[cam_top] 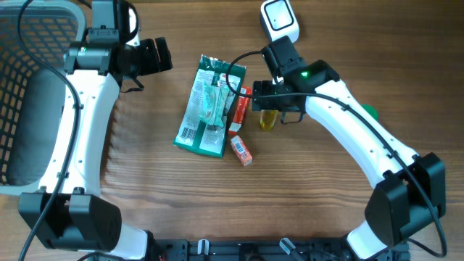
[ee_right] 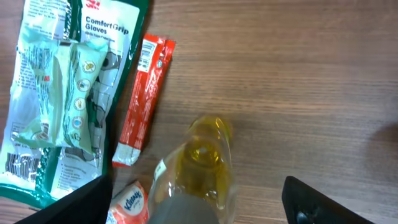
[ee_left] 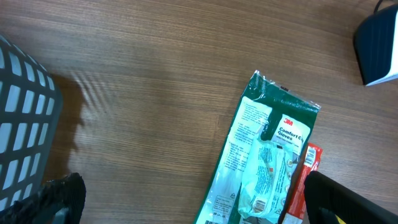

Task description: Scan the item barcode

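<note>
Two pincers spread: right pincer (ee_right: 194,186) low, straddling yellow bottle (ee_right: 202,152); left pincer (cam_top: 161,56) hovering near basket (cam_top: 29,72).

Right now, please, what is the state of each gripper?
Left gripper: open, holding nothing.
Right gripper: open, straddling the yellow bottle, not gripping it.

Clear small bottle (cam_top: 267,120) (ee_right: 202,163) of yellow liquid, white label, looked to stand upright on the desk, just right of the red snack bar (cam_top: 240,109) (ee_right: 143,102). Bar lay flat along the right edge of the green glove pack (cam_top: 210,107) (ee_left: 267,162) (ee_right: 62,93), which lay flat, print up, barcode at its lower left corner. Orange tissue pack (cam_top: 242,150) (ee_right: 127,202) sat just below the bar. White scanner (cam_top: 279,18) stood at the desk's far edge.
</note>
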Action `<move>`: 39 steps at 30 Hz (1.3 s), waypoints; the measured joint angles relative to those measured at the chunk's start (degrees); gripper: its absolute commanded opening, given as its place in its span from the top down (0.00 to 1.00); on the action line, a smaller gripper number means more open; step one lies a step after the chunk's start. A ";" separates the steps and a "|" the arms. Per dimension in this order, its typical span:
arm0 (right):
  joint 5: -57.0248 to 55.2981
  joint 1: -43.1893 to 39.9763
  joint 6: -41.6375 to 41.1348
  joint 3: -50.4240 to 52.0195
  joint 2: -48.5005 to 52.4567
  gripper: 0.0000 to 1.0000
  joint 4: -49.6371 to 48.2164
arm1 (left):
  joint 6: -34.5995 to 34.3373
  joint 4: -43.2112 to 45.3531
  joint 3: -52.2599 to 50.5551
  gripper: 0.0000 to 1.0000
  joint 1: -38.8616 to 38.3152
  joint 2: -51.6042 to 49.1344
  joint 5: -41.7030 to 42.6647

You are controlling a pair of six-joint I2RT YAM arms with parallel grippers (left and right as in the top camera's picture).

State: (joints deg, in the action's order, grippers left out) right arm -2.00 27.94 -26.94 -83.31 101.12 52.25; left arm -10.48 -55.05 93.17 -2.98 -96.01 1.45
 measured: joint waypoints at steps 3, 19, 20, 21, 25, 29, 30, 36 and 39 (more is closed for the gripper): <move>-0.02 0.00 0.02 2.43 0.00 0.17 -2.56 | 0.00 0.00 0.00 0.00 0.00 0.00 0.00; -1.92 1.84 2.58 3.45 0.04 0.29 -4.98 | 0.00 -0.02 0.00 0.00 0.00 0.00 0.00; -2.51 2.21 2.36 3.45 0.04 0.29 -4.98 | 0.00 0.00 0.00 0.00 0.00 0.00 0.00; -2.93 2.32 2.14 3.45 0.04 0.29 -4.96 | 0.00 0.00 0.00 0.00 0.00 0.00 0.00; -4.55 2.34 1.07 4.48 0.04 0.31 -5.77 | 0.00 -0.02 0.00 0.00 0.00 0.00 0.00; -5.18 2.34 0.57 7.48 0.07 0.37 -7.61 | 0.00 -0.02 0.00 0.00 0.00 0.00 0.00; -5.20 2.34 0.57 7.58 0.07 0.38 -7.63 | 0.00 0.00 0.00 0.00 0.00 0.00 0.00; -5.40 2.34 0.15 7.58 0.07 0.41 -9.07 | 0.00 0.00 0.00 0.00 0.00 0.00 0.00; -5.38 2.34 -0.28 7.58 0.07 0.41 -9.16 | 0.00 0.00 0.00 0.00 0.00 0.00 0.00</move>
State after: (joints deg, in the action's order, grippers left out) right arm -7.38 30.28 -27.22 -75.72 101.19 43.09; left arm -10.48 -55.05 93.17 -2.98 -96.01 1.45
